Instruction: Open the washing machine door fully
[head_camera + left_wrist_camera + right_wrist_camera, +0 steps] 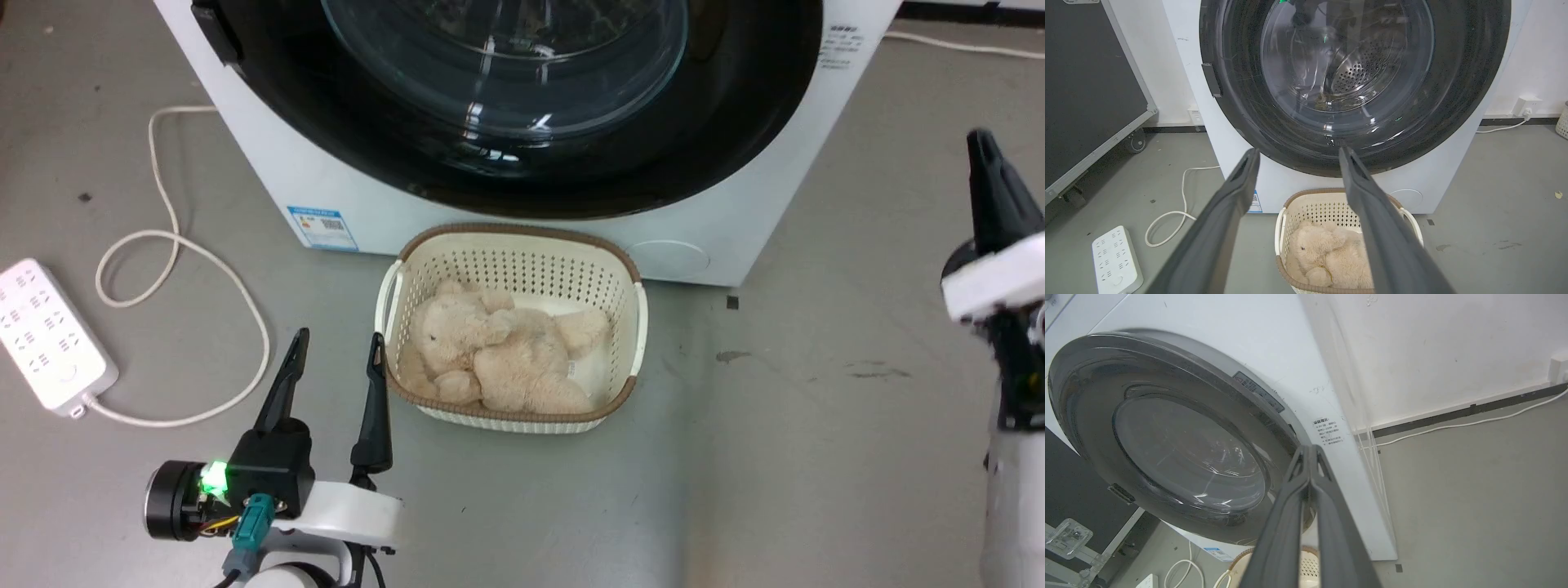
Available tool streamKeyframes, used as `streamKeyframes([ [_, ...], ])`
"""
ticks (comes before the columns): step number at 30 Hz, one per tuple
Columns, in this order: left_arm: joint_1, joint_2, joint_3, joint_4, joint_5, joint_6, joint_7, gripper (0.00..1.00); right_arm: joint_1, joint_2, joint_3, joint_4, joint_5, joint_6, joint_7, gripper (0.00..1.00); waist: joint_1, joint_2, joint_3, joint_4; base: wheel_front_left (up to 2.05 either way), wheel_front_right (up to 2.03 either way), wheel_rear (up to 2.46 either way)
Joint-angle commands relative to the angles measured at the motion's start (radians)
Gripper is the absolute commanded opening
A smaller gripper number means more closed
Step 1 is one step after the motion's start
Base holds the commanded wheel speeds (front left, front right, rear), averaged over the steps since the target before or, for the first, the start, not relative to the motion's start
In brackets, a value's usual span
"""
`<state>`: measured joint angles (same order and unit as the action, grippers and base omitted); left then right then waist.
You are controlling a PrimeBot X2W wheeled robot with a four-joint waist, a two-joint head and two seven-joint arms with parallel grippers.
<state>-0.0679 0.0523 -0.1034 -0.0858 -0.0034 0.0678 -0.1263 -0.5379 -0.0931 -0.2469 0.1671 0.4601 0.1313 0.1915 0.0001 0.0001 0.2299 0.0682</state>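
The washing machine door (522, 106) is a big glossy black disc with a bulging glass centre, slightly ajar, its left side swung out from the white machine front (343, 196). Its dark handle (216, 37) sits at the left rim; the door (1347, 77) and handle (1211, 79) face the left wrist view too. My left gripper (339, 347) hangs open low at the left, beside the basket, well short of the door, its fingers (1237, 192) spread with nothing between. At the far right my right gripper (984, 143) is raised, fingers pressed together (1310, 451), shut on nothing, pointing toward the door's right rim (1265, 416).
A cream basket (629, 310) holding a beige teddy bear (490, 347) stands on the floor right before the machine. At the left lie a white power strip (49, 335) and its looping cable (171, 245). A black wheeled case (1086, 90) stands left of the machine.
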Motion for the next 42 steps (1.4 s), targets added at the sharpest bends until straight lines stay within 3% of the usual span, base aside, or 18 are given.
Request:
streamKeyframes([
  [1,-0.020,0.005,-0.002,-0.009,-0.003,0.005,-0.013,1.00,-0.044,0.003,-0.011,0.014,0.023,0.000,0.015,0.00,-0.0001,-0.0001,0.012,0.007,0.00,0.00,0.00],
  [16,-0.057,0.006,-0.040,-0.037,-0.004,0.025,-0.044,1.00,-0.359,0.008,-0.160,0.264,0.161,0.000,0.281,0.00,-0.0001,-0.0001,0.108,0.051,0.00,0.00,0.00],
  [34,-0.105,0.004,-0.083,-0.064,-0.013,0.056,-0.082,1.00,-0.737,-0.063,-0.378,0.583,0.127,0.000,0.528,0.00,-0.0001,-0.0001,0.195,0.109,0.00,0.00,0.00],
  [42,-0.123,0.003,-0.095,-0.074,-0.015,0.068,-0.099,1.00,-0.859,-0.060,-0.467,0.680,0.121,0.000,0.659,0.00,-0.0001,-0.0001,0.228,0.119,0.00,0.00,0.00],
])
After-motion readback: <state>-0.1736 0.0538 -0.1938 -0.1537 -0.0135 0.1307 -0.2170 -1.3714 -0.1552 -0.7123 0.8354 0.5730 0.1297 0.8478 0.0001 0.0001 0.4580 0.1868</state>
